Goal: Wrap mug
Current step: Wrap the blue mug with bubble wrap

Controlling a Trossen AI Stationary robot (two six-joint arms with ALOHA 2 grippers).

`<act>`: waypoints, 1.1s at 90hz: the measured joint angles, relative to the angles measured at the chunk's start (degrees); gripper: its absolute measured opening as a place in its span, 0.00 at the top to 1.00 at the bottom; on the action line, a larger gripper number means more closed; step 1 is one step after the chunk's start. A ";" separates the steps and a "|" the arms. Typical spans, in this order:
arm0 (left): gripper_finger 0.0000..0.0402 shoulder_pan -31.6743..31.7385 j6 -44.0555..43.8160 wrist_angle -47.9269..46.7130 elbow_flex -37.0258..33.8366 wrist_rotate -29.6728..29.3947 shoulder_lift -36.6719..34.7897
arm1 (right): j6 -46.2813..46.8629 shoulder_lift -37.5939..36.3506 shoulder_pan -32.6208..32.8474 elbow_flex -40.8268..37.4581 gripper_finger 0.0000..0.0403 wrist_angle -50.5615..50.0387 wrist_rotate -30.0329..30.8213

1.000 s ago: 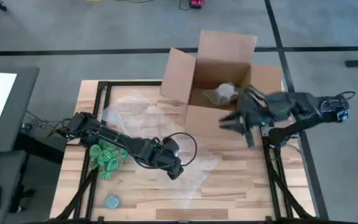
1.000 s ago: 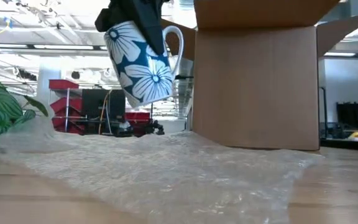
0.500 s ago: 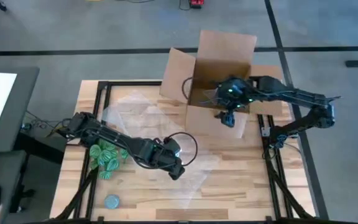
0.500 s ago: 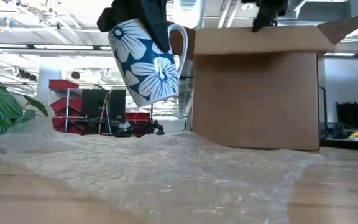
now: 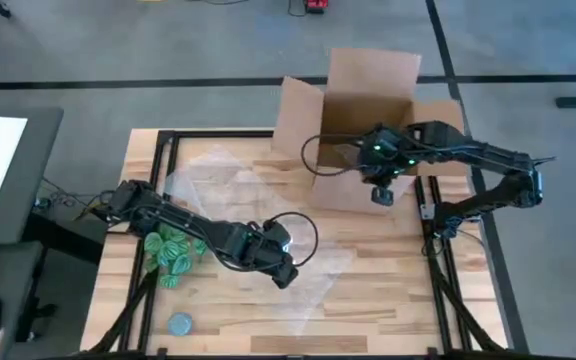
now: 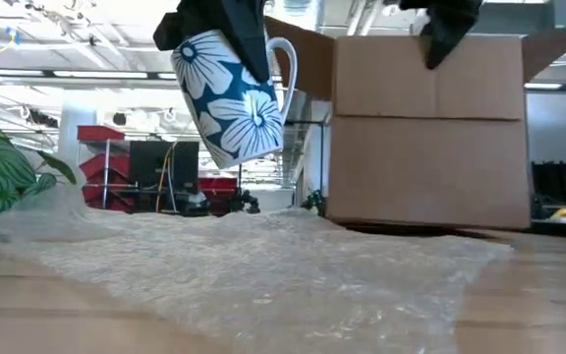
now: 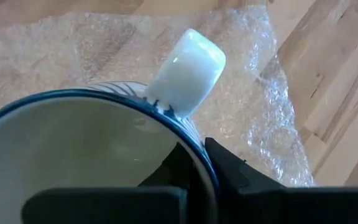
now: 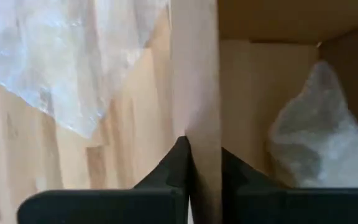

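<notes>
Mug [image 6: 232, 93], blue with big white flowers, hangs tipped in the air above the bubble wrap [image 5: 258, 215]. The left end effector [image 5: 280, 262] holds it by the rim, one finger inside and one outside. Seen from above, this is a little toward 7 o'clock from the middle of the bench [image 5: 388, 300].

At the 9 o'clock side of the bench lies a green patterned bundle [image 5: 168, 255], and a small grey-blue disc [image 5: 179, 323] sits near 7 o'clock. The bench is made of pale wood strips in a black frame. The clear bubble wrap is spread over its middle.

At 1 o'clock stands the cardboard box [image 5: 363, 130] with its flaps open. The right end effector [image 5: 380, 190] pinches the box's front wall, closed down narrow on the card. Inside the box lies something wrapped in clear plastic [image 8: 319, 143].

Behind the bench the room has bright ceiling lights, red shelves [image 6: 116, 157] and dark screens.

Half a second ago the box stood more toward 9 o'clock. Now it has slid toward 3 o'clock, and its front edge is lifted a bit off the bench. The mug has stayed where it was.
</notes>
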 joint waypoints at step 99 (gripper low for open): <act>0.98 0.22 2.12 2.00 -0.04 -0.06 0.05 | -14.92 -7.40 -7.37 -8.44 0.83 -4.78 5.87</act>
